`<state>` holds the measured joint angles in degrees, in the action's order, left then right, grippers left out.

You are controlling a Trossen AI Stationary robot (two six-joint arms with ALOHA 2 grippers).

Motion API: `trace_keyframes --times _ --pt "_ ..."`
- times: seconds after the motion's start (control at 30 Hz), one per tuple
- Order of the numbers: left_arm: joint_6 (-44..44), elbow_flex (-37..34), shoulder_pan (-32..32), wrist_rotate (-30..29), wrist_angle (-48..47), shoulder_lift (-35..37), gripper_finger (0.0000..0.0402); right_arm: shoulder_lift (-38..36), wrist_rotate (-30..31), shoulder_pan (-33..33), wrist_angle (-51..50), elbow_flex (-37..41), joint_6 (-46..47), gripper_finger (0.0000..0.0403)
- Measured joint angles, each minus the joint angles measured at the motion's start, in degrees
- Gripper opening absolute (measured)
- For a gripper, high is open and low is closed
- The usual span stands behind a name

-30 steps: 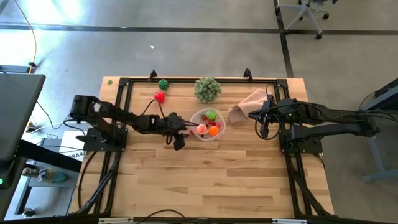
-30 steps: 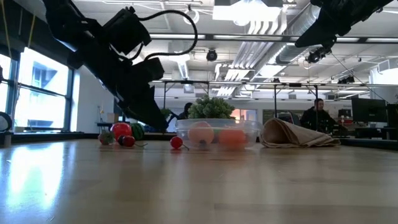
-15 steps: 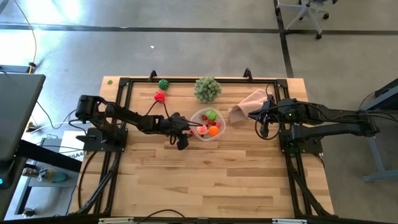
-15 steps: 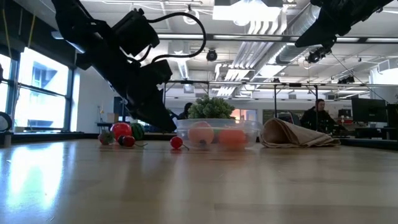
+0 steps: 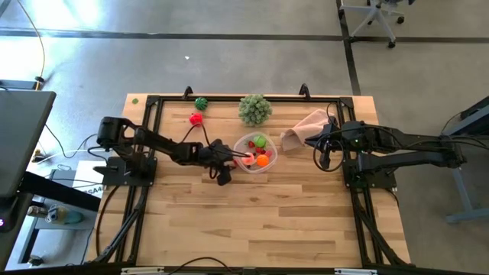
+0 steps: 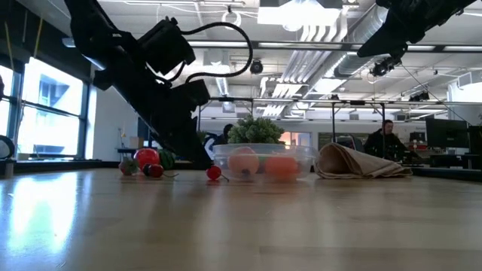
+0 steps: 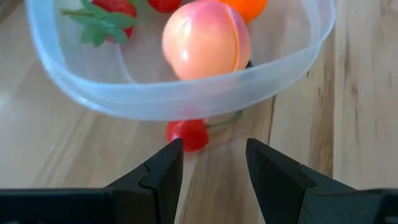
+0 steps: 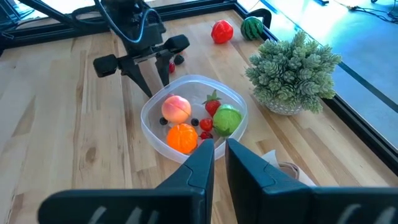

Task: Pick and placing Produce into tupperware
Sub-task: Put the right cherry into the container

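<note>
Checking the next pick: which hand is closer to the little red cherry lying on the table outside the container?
Left. The left hand is right at the cherry, open; the right hand waits beyond the container, shut.

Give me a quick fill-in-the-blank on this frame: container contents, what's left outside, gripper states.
1. The small red piece lies on the table just ____ the clear container, against its wall.
2. The left gripper, right by that piece, has its fingers ____.
3. The peach, the orange and the green apple all sit ____ the container.
4. The right gripper waits above the table with its fingers ____.

Missing words: outside; open; inside; shut
</note>
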<state>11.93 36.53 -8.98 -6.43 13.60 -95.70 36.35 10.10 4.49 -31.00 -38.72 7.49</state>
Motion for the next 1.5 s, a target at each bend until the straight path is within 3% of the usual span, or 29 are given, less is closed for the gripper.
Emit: trace_keyframes --times 1.5 --pt "-5.67 0.35 0.01 2.85 8.91 -6.64 0.0163 -0.01 -0.04 0.01 0.0 0.0 0.0 0.003"
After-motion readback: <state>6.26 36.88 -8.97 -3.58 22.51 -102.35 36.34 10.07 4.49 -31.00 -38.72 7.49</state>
